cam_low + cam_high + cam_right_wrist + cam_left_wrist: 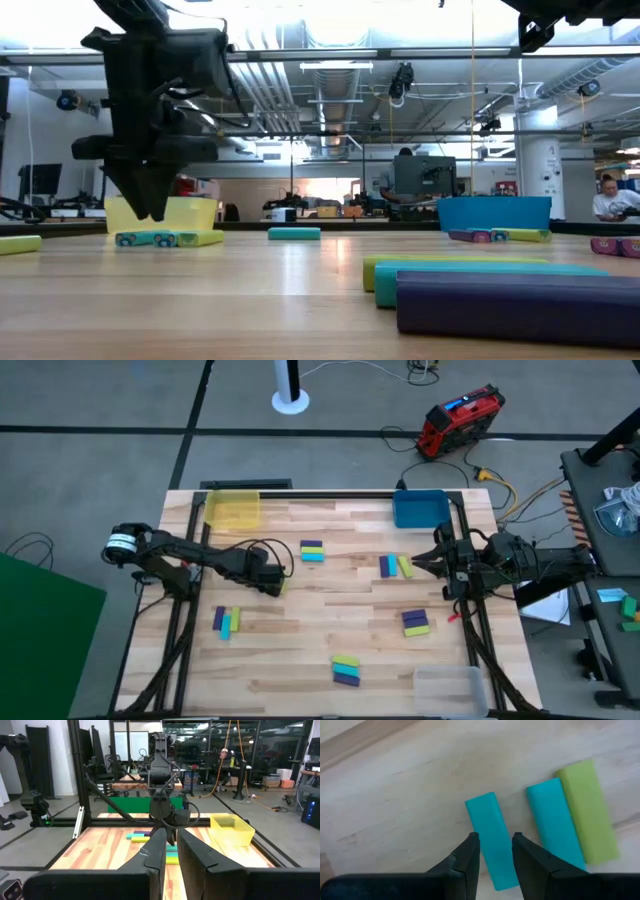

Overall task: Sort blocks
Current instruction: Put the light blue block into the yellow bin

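Left claw (277, 584) out over the middle-left of the wooden counter (330, 615), pointing down, fingers (468, 855) parted a little and straddling a lone cyan block (492, 840) lying flat; not closed on it, gaps visible on both sides in the left wrist view. Just beside that block, a cyan and yellow-green pair (572, 820) touching side by side. Low view: left claw (150, 205) with tips just above the counter surface. Right claw (438, 559) held at the right edge of the counter, near the blue bin, fingers (159, 851) nearly together with a narrow slit between, holding nothing. Blocks scattered in small groups across the counter: purple, yellow-green and cyan group (312, 551) near centre-top, purple, cyan and yellow-green group (395, 566) close to the right claw, purple and yellow-green group (415, 622) at right, yellow-green, cyan and purple group (346, 669) near the front edge, purple, cyan and yellow-green group (226, 621) at front left. Yellow bin (232, 510) at back-left corner, blue bin (419, 508) at back right, clear bin (449, 686) at front-right corner. No block visible in any bin.
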Available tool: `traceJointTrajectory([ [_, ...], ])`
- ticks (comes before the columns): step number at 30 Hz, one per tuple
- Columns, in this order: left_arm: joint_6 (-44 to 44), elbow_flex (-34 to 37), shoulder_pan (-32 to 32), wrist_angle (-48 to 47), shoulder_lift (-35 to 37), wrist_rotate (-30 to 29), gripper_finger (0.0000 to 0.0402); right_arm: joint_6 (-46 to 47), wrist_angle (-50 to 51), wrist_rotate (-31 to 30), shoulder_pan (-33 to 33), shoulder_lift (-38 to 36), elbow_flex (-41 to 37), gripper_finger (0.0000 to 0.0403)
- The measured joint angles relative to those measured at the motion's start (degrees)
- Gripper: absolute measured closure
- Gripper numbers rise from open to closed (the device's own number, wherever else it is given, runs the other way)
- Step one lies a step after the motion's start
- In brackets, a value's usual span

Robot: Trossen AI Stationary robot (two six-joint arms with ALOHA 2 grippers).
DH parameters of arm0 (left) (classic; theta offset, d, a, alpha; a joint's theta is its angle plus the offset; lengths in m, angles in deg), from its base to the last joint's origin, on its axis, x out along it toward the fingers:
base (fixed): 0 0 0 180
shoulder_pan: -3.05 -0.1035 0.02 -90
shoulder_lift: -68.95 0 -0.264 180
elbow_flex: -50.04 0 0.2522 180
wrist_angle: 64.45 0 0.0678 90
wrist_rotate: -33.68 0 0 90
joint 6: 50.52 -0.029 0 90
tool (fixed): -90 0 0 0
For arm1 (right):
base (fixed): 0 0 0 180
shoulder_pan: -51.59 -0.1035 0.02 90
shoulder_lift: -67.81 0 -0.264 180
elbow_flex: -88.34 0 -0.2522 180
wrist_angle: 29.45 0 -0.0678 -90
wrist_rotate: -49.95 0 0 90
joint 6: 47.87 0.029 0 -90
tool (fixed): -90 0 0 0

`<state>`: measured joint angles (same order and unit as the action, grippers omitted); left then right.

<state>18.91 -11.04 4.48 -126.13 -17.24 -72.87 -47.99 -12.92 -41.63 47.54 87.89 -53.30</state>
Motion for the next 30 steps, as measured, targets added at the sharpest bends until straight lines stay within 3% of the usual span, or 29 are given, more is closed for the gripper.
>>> traceJointTrajectory([
  [8,0.5,-1.4,0.0,-0.2,0.0,0.1,0.0303,-0.4,0.0,0.0,0.0,0.0,0.0,0.0364],
  [22,9.4,-1.3,0.9,-3.6,-0.7,1.1,0.0218,0.1,-0.2,0.0,0.0,-0.1,0.0,0.0364],
  [30,9.8,-0.8,0.9,-2.8,-3.0,1.1,0.0204,0.1,0.0,0.0,0.0,-0.1,0.0,0.0364],
])
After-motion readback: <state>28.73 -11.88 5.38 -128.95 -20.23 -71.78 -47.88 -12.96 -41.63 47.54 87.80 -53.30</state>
